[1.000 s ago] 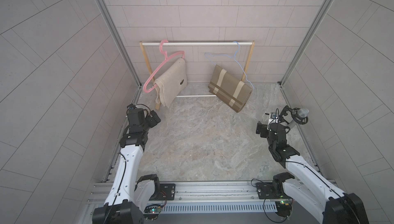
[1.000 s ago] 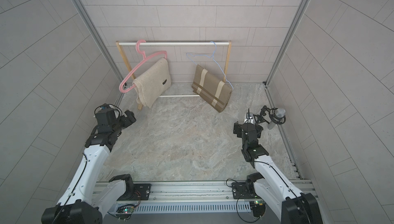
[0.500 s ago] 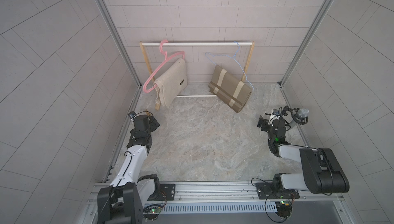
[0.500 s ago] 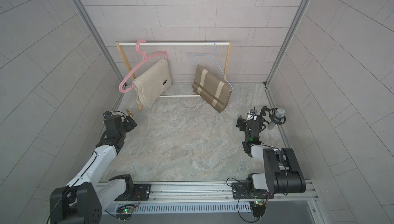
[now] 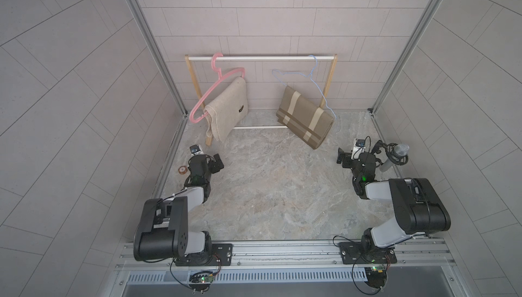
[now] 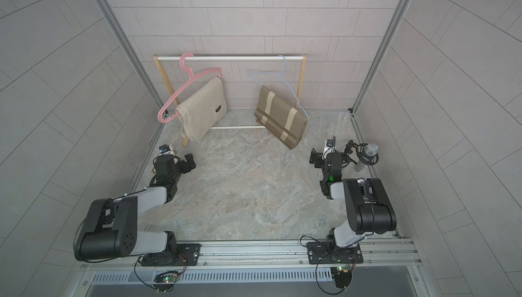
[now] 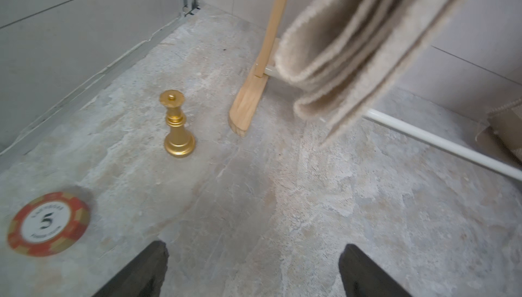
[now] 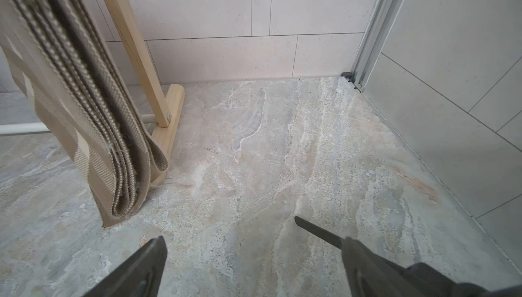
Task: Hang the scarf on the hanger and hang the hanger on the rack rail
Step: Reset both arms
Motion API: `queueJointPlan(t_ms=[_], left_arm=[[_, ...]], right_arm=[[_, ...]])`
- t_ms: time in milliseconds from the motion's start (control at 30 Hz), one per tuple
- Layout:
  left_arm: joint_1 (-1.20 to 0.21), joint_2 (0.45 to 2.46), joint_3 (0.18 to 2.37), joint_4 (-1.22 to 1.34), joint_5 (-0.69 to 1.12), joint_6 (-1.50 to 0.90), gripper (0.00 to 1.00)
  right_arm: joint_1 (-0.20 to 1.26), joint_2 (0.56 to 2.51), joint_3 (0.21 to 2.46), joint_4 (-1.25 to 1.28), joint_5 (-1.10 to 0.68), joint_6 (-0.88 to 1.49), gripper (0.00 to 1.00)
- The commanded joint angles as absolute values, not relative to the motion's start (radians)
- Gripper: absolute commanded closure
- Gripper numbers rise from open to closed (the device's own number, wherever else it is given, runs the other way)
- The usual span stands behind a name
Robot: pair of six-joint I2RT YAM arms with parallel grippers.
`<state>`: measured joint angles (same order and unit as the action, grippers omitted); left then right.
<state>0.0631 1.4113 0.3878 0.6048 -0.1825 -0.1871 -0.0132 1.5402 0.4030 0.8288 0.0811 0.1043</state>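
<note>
A cream scarf (image 5: 228, 109) is draped over a tilted pink hanger (image 5: 217, 89) on the rack's top rail (image 5: 262, 58). A brown striped scarf (image 5: 303, 116) hangs on a thin blue wire hanger (image 5: 317, 83) further right; both top views show this. My left gripper (image 5: 209, 159) sits low by the left wall, open and empty, short of the cream scarf (image 7: 353, 47). My right gripper (image 5: 348, 158) sits low by the right wall, open and empty, beside the striped scarf (image 8: 84, 117). In the wrist views, bare floor shows between the fingers of my left gripper (image 7: 254, 253) and of my right gripper (image 8: 228, 229).
A gold chess piece (image 7: 176, 124) stands near the rack's left wooden foot (image 7: 248, 103). A red poker chip (image 7: 48, 223) lies by the left wall. A microphone (image 5: 395, 155) stands by the right wall. The rack's lower white bar (image 7: 440, 143) runs along the back.
Both arms have moved, their elbows swinging forward toward the rack. The grippers have stayed open near the side walls. Both scarves hang as before.
</note>
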Motion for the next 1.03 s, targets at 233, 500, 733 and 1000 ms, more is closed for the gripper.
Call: queueJointPlan(t_ms=[233, 500, 733, 1000], left_arm=[[-0.001, 1.539, 0.433, 0.766, -0.097, -0.037, 0.00], [-0.015, 1.528, 0.439, 0.744, -0.120, -0.029, 0.00], [-0.023, 1.531, 0.447, 0.733, -0.122, -0.018, 0.00], [-0.023, 1.532, 0.450, 0.727, -0.122, -0.018, 0.00]], right_arm=[[-0.015, 1.526, 0.408, 0.803, 0.068, 0.096, 0.00], [-0.014, 1.525, 0.409, 0.800, 0.061, 0.086, 0.00], [-0.014, 1.525, 0.408, 0.800, 0.061, 0.087, 0.00], [-0.014, 1.525, 0.408, 0.800, 0.061, 0.086, 0.00]])
